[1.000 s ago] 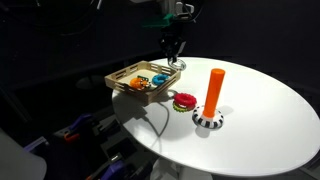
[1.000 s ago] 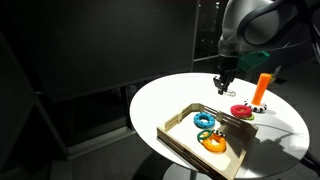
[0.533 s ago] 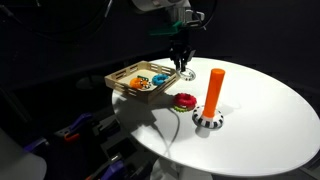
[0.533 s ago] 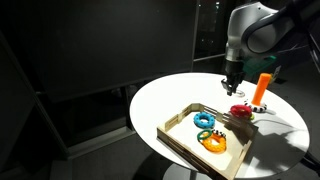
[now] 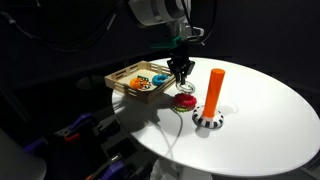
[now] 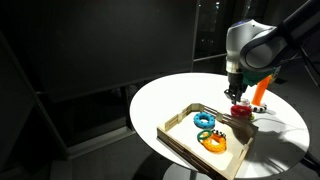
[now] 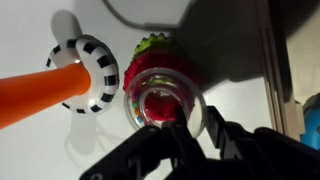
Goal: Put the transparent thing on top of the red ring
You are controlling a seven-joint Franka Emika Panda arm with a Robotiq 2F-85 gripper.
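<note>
In the centre of the wrist view the transparent thing (image 7: pixel 195 100) sits directly over the red ring (image 7: pixel 140 70), its lower rim pinched by the gripper (image 7: pixel 198 135). The carry looks done; lowering and release remain, and I cannot tell whether the two pieces touch

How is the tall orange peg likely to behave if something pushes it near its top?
The orange peg is tall and narrow on a small round striped base, so it would probably tip rather than slide. It looks rigid, so it should not bend. Once down, its round shaft might roll on the table.
</note>
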